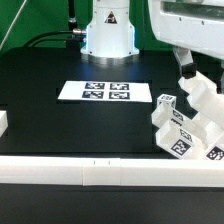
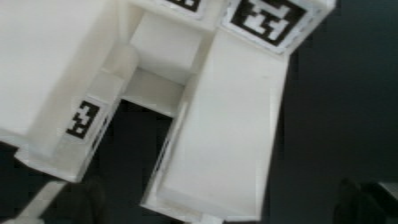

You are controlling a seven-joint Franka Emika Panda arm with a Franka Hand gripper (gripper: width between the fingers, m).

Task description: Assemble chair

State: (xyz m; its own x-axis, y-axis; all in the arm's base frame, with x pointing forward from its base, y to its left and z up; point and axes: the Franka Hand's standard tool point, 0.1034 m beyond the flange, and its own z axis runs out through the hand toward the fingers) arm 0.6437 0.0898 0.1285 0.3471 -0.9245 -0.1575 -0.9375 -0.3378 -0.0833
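The chair lies in loose white parts at the exterior view's right. A cluster of tagged frames and blocks (image 1: 188, 125) stands there, with a small tagged cube (image 1: 166, 100) beside it. My gripper (image 1: 195, 72) hangs just above the cluster, open. In the wrist view, long white chair pieces (image 2: 231, 110) with black-and-white tags (image 2: 267, 20) fill the picture. One piece's end lies between my dark fingers (image 2: 43, 205), with dark gaps on both sides. My gripper (image 2: 205, 208) touches nothing that I can see.
The marker board (image 1: 95, 90) lies flat on the black table in front of the robot base (image 1: 108, 35). A long low white rail (image 1: 100, 172) runs along the near edge. A small white block (image 1: 3, 122) sits at the exterior view's left edge.
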